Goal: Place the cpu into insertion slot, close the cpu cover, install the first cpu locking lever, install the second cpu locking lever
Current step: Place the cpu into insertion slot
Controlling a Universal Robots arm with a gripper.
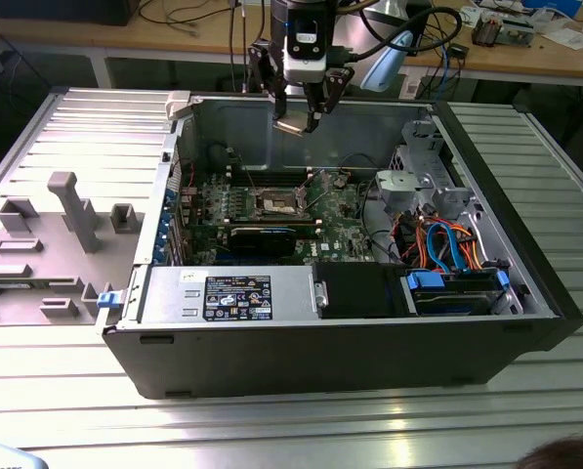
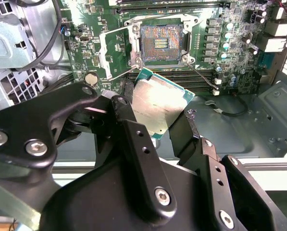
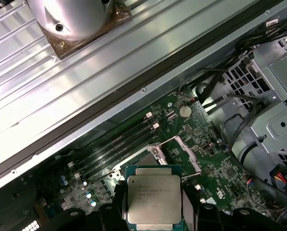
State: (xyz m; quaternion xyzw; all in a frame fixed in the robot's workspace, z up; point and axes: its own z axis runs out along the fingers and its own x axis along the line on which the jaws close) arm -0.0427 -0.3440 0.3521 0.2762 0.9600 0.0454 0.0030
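The pincer is clamped on the cpu, with a finger against each of two opposite edges. It holds the chip tilted in the air above the motherboard. In the exterior view it hangs at twelve o'clock from the insertion slot. The slot lies bare, its cpu cover open beside it. The open computer case rests on the bench.

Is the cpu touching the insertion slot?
Apart. In the exterior view the tool holds the cpu well above the insertion slot, with clear space between.
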